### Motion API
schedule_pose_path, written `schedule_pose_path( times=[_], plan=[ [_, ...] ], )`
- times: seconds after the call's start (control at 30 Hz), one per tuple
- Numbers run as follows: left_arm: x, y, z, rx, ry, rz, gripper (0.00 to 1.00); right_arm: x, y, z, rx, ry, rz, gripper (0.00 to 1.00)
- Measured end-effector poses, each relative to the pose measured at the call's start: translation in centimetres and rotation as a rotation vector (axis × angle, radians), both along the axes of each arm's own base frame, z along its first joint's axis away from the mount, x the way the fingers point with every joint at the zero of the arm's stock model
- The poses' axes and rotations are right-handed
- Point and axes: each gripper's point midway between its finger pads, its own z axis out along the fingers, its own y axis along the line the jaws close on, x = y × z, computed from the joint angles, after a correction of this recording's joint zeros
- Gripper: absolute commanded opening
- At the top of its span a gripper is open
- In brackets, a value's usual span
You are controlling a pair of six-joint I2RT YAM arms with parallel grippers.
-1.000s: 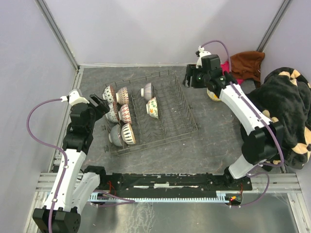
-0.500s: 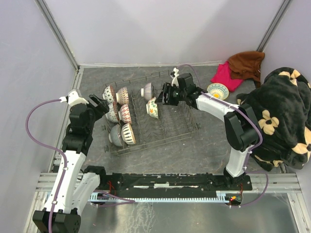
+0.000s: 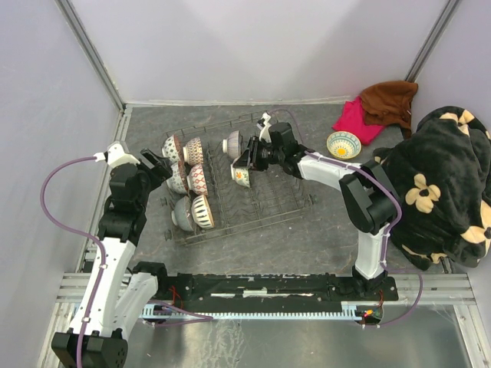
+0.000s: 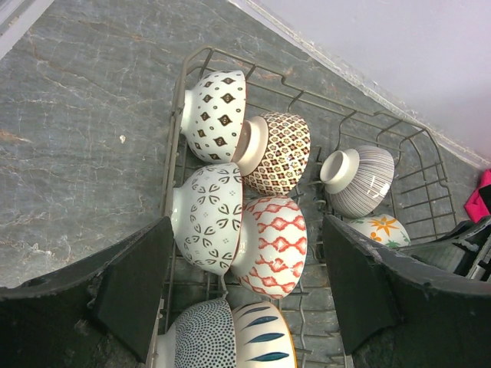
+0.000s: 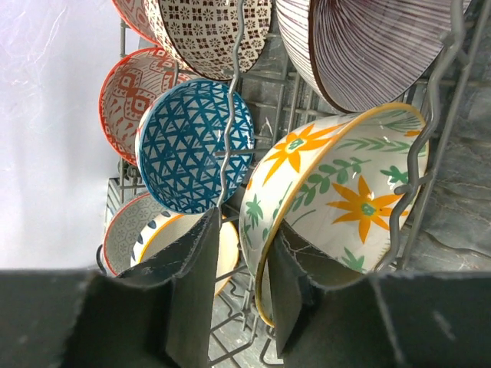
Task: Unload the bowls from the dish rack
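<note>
Right gripper (image 5: pixel 245 257) astride rim of white ceramic orange-flowered bowl (image 5: pixel 337 192), mid grey wire dish rack (image 3: pixel 288 188); jaws half-closed, not pinched yet. Best: clamp firm, lift straight up. Left gripper (image 3: pixel 159 165) gapes wide, empty, rack's 9 o'clock. Rack holds eight bowls (image 4: pixel 207 215) on edge; ninth, pale round bowl (image 3: pixel 343 143), on table (image 3: pixel 322 230) at 2 o'clock.
</note>
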Motion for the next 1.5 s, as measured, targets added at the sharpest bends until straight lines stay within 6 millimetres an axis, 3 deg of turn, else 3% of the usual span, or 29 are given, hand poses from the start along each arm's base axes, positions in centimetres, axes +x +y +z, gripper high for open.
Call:
schedule_pose_path(
  times=[0.37,0.63,0.87,1.13,1.27,1.37,1.5],
  plan=[
    [0.0,0.0,-0.1,0.000,0.003,0.000,0.85,-0.6,0.6,-0.2,0.062,0.025,-0.001,0.05],
    [0.0,0.0,-0.1,0.000,0.003,0.000,0.85,-0.6,0.7,0.1,0.097,0.047,-0.019,0.01],
    [0.0,0.0,-0.1,0.001,0.003,0.001,0.85,-0.8,0.9,2.4,0.140,0.031,-0.014,0.01],
    [0.0,0.0,-0.1,0.001,0.005,0.001,0.85,-1.8,-0.2,10.1,0.184,-0.096,-0.003,0.01],
    [-0.1,0.0,-0.1,0.001,0.004,0.001,0.85,-0.7,-1.6,14.7,0.071,-0.210,-0.040,0.01],
    [-0.1,0.0,-0.1,0.000,0.003,0.001,0.85,1.5,-3.9,18.6,-0.073,-0.336,-0.127,0.01],
    [-0.1,0.0,0.0,0.000,0.002,0.001,0.85,4.4,-9.1,22.9,-0.300,-0.470,-0.279,0.01]
  ],
)
